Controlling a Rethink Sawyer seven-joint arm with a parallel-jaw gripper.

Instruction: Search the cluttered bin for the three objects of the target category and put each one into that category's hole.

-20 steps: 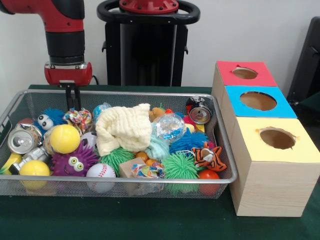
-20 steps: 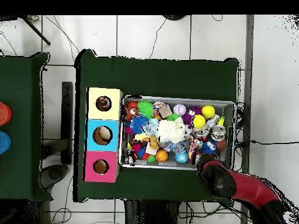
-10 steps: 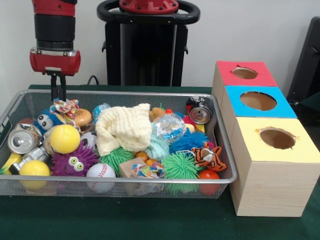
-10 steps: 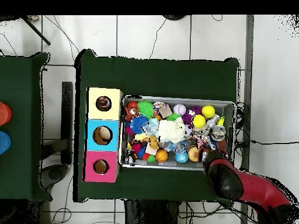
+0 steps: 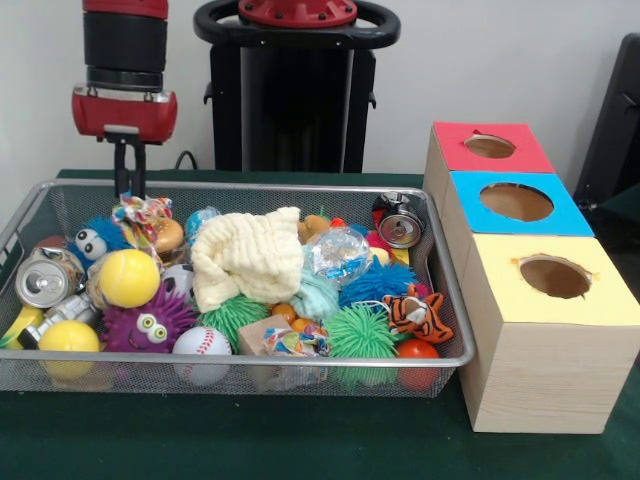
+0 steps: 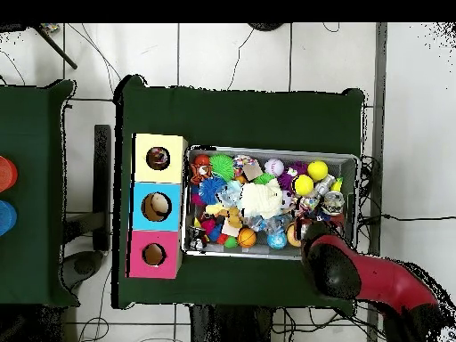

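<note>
My hand (image 5: 130, 185) hangs over the far left corner of the wire bin (image 5: 452, 300), its two dark fingers (image 5: 130, 170) pressed close together and pointing straight down. Right under the tips sits a crinkly, multicoloured wrapped sweet (image 5: 143, 212); the tips reach its top edge, but I can't tell from here whether I'm actually pinching it or only touching it. It leans against a little toy burger (image 5: 166, 235), with the blue fuzzy creature (image 5: 97, 240) just to its left. From overhead my red arm (image 6: 374, 283) covers that corner, so no help there.

Which category I'm after isn't marked anywhere, so I'm judging the wrapper is the target. It's a thin, slippery thing, so if I have it I want a firm nip on the twisted end and a straight vertical lift, slow enough that it doesn't snag the burger or drag the fuzz. If I don't have it, I should part the fingers, drop straight down around the twist, then close.

After that it's a long carry across the whole bin, over the cream cloth (image 5: 248, 258) and the crushed can (image 5: 400, 226), to the three boxes on the right of the green surface (image 5: 300, 440): the red hole (image 5: 490, 146), the blue hole (image 5: 516, 202), the yellow hole (image 5: 555, 276). I need height to clear the bin rim and must centre above the hole before releasing.
</note>
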